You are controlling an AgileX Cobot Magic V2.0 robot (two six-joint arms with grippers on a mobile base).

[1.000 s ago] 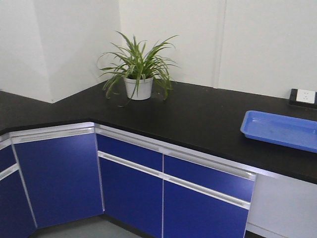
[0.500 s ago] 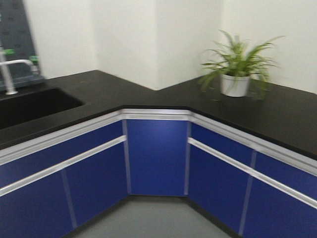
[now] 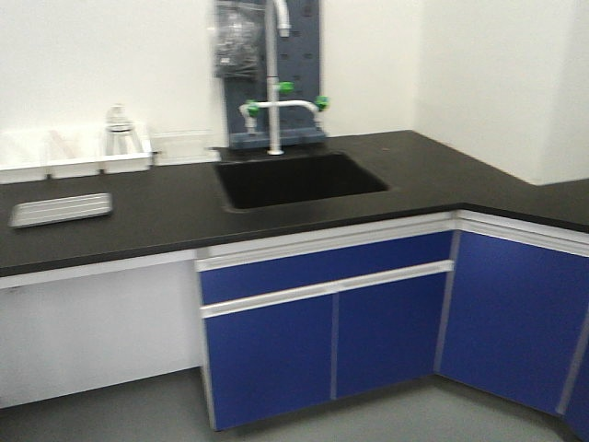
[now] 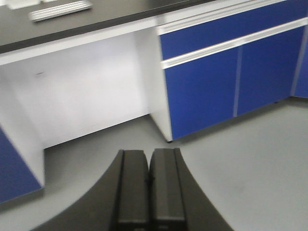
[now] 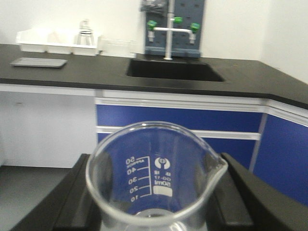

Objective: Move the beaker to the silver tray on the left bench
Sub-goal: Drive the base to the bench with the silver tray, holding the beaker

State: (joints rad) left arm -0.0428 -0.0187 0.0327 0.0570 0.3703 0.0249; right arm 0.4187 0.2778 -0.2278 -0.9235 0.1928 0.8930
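Note:
My right gripper (image 5: 154,202) is shut on the beaker (image 5: 154,173), a small clear glass one with white volume marks and a spout, held upright out in front of the cabinets. The silver tray (image 3: 61,209) lies flat on the left part of the black-topped left bench (image 3: 166,207); it also shows in the right wrist view (image 5: 38,62) and the left wrist view (image 4: 60,9). My left gripper (image 4: 149,159) is shut and empty, out over the grey floor at about bench height. Neither gripper shows in the front view.
An inset black sink (image 3: 296,180) with a white faucet (image 3: 274,101) sits right of the tray. White plastic bins (image 3: 74,152) stand against the wall behind the tray. Blue cabinet doors (image 3: 322,341) run below, with an open white knee space (image 3: 101,331) under the tray. The bench turns a corner at right (image 3: 543,207).
The front view has swung left: the plant and blue tray have gone from view, and the sink, faucet, white bins and silver tray have come in.

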